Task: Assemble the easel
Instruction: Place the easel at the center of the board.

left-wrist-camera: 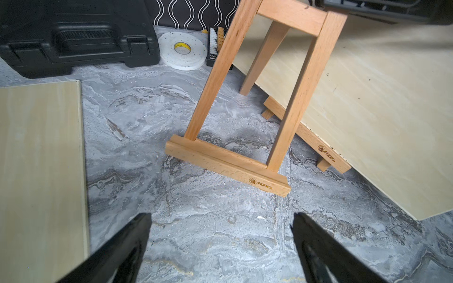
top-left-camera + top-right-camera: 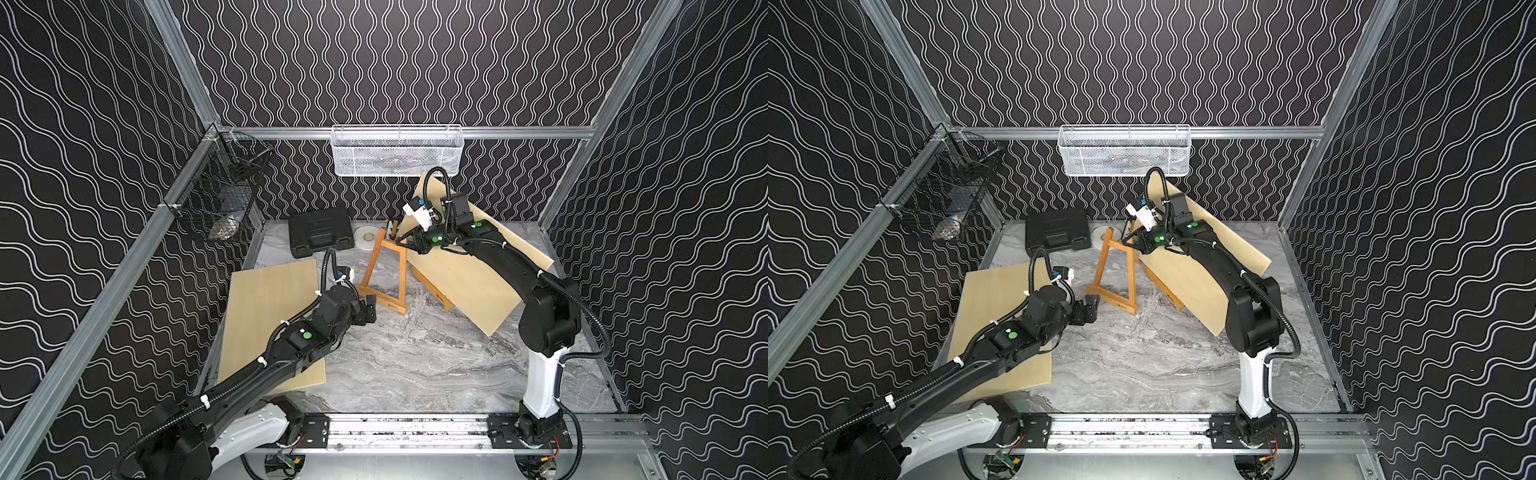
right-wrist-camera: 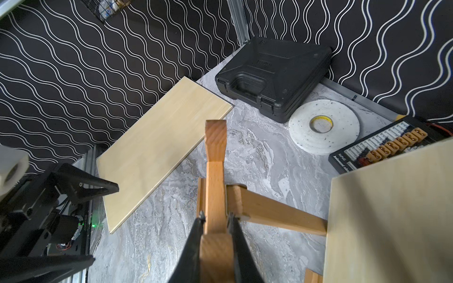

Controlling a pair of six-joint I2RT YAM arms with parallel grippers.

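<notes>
Nearest me, the left gripper point(image 1: 220, 220) hangs just in front of the small beech-wood tabletop easel point(image 1: 228, 169), its jaws spread wide with nothing between them. The easel stands with its ledge on the grey marbled table point(image 2: 415, 365). To the left of the easel, a flat pale plywood board point(image 2: 270, 299) lies under the left arm. At the easel's top, the right gripper point(image 3: 215, 218) is pinched tight on a wooden bar of the frame. Right of the easel, a second pale board point(image 2: 469, 282) leans on another wooden easel point(image 1: 326, 152). Behind the easel, by the back wall, sit a black plastic case point(image 2: 320, 230), a white roll of tape point(image 2: 368, 237) and a black connector board point(image 3: 377, 147).
</notes>
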